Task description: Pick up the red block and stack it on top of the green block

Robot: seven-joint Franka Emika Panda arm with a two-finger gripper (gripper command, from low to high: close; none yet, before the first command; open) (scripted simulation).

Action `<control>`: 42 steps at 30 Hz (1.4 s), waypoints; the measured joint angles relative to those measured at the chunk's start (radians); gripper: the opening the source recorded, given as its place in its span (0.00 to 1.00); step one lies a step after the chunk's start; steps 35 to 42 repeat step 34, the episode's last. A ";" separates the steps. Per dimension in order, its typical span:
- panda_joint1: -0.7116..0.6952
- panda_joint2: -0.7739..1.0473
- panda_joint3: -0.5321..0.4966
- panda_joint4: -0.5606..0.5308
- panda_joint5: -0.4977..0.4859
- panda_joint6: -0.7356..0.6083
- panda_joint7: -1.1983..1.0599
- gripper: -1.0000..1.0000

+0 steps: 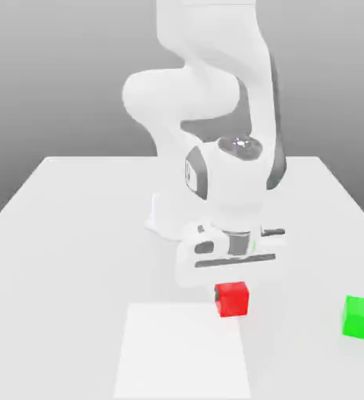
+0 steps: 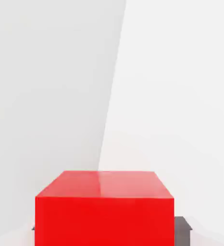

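White table (image 1: pixel 76 234) | red block (image 1: pixel 233 298) upright, cubic | hand (image 1: pixel 230 269) above, grip unclear

No readable text, label, brand, number or sign anywhere. Plain faces on the red block (image 1: pixel 233 299) and green block (image 1: pixel 360 317), blank white on the arm (image 1: pixel 216 117), bare desk (image 1: pixel 76 234).

Red block (image 1: pixel 233 299) just below the tool (image 1: pixel 230 275), green block (image 1: pixel 360 317) well apart toward the exterior view's right.
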State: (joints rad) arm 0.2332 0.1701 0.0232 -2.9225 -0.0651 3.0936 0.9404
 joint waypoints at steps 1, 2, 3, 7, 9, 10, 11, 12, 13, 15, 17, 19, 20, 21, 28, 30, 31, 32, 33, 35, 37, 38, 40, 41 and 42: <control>-0.004 -0.009 0.004 -0.001 0.002 -0.008 -0.002 0.00; -0.013 -0.031 0.015 -0.003 0.011 -0.027 -0.010 0.00; -0.018 -0.060 0.025 -0.007 0.028 -0.052 -0.023 0.00; -0.012 -0.194 0.034 -0.025 0.077 -0.168 -0.058 0.00; -0.006 -0.262 0.030 -0.036 0.085 -0.226 -0.061 0.00; -0.003 -0.280 0.035 -0.030 0.077 -0.249 -0.056 0.00; 0.000 -0.282 0.045 -0.013 0.061 -0.268 -0.048 0.00; 0.004 -0.277 0.060 0.010 0.046 -0.285 -0.040 0.00; 0.011 -0.267 0.073 0.035 0.029 -0.301 -0.032 0.00; 0.037 -0.243 0.098 0.090 0.001 -0.330 -0.018 0.00; 0.081 -0.215 0.120 0.146 -0.016 -0.360 -0.012 0.00; 0.124 -0.186 0.136 0.203 -0.023 -0.388 -0.013 0.00; 0.150 -0.171 0.137 0.231 -0.023 -0.403 -0.016 0.00; 0.164 -0.156 0.150 0.259 -0.021 -0.417 -0.020 0.00; 0.260 -0.020 0.205 0.416 -0.010 -0.442 -0.042 0.00; 0.273 0.049 0.187 0.424 -0.046 -0.382 -0.017 0.00; 0.282 0.084 0.175 0.427 -0.063 -0.351 -0.005 1.00; 0.282 0.084 0.175 0.427 -0.063 -0.351 -0.005 1.00; 0.282 0.084 0.175 0.427 -0.063 -0.351 -0.005 1.00; 0.282 0.084 0.175 0.427 -0.063 -0.351 -0.005 1.00; 0.282 0.084 0.175 0.427 -0.063 -0.351 -0.005 1.00; 0.282 0.084 0.175 0.427 -0.063 -0.351 -0.005 1.00; 0.282 0.084 0.175 0.427 -0.063 -0.351 -0.005 1.00; 0.282 0.084 0.175 0.427 -0.063 -0.351 -0.005 1.00; 0.282 0.084 0.175 0.427 -0.063 -0.351 -0.005 1.00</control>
